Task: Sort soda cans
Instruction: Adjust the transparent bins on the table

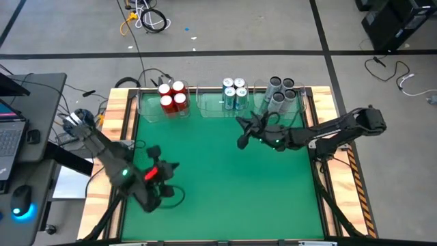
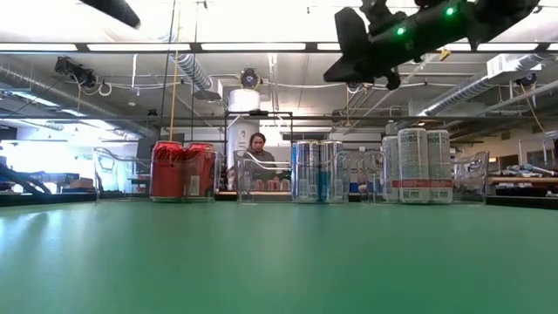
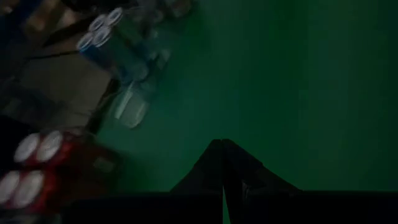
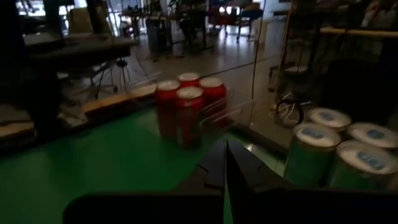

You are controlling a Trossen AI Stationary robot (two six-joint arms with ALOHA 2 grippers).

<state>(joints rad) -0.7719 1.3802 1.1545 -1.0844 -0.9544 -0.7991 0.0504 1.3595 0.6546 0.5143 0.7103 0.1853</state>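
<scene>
All the soda cans stand upright in three clear bins along the table's far edge. The red cans are on the left, the blue-and-white cans in the middle, and the grey cans on the right. My right gripper hovers shut above the mat, just near of the middle bin, holding nothing. Its wrist view shows the red cans and blue-and-white cans ahead. My left gripper is shut and empty over the near-left of the mat.
The green mat lies bare between the grippers and the bins. A wooden frame borders the table. A laptop and cables sit off the left side. A person shows in the room beyond the far edge.
</scene>
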